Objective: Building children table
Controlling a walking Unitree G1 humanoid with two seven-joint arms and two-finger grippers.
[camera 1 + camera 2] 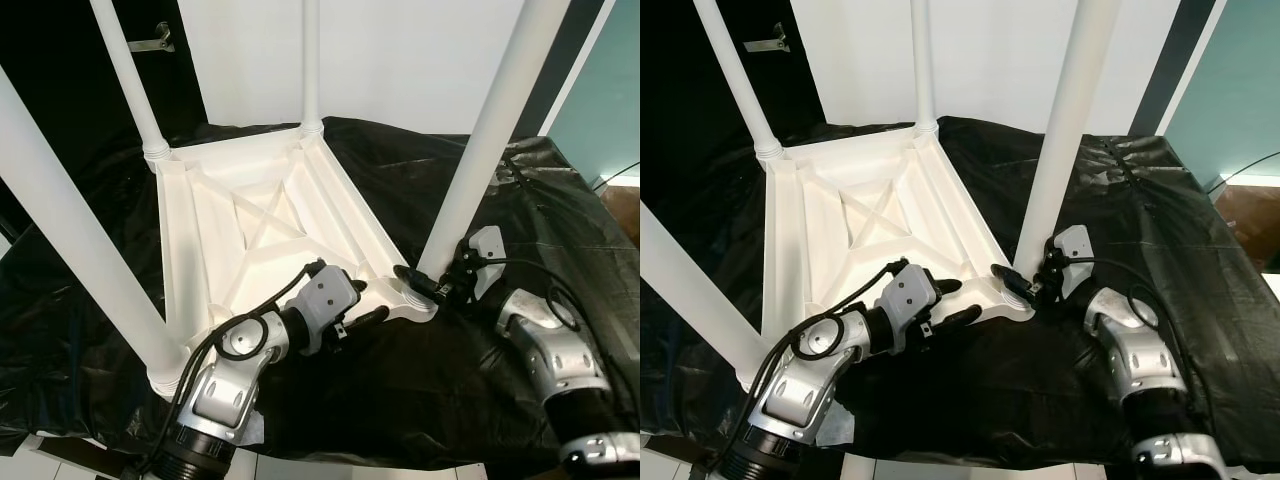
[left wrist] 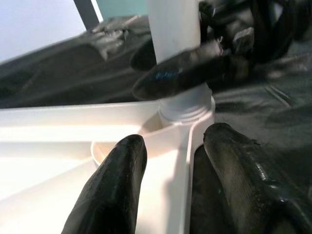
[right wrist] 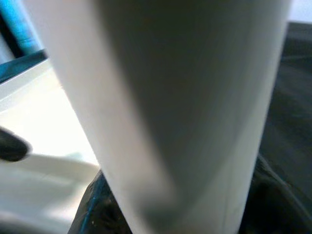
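Silver forearms fill the bottom of the head view, one at lower left and one at lower right, both reaching up toward the middle of the frame. Between them, a white children's table point(image 1: 260, 225) lies upside down on a black plastic sheet point(image 1: 400, 370), its ribbed underside facing up and crossed by an X-shaped brace. Four white legs rise from its corners and run out of the top and left edges of the frame.

At centre, the left gripper point(image 1: 352, 318) sits at the table's near corner; its two fingers point(image 2: 114, 187) are spread, with the thin white edge rib of the tabletop between them. From the wrist camera, one finger lies over the inside of the frame and the other outside it, but I cannot tell whether they press on the rib.

Just right of centre, the right gripper point(image 1: 425, 283) is clamped around the base of the near right leg point(image 1: 490, 140), just above its ribbed collar at the corner socket.
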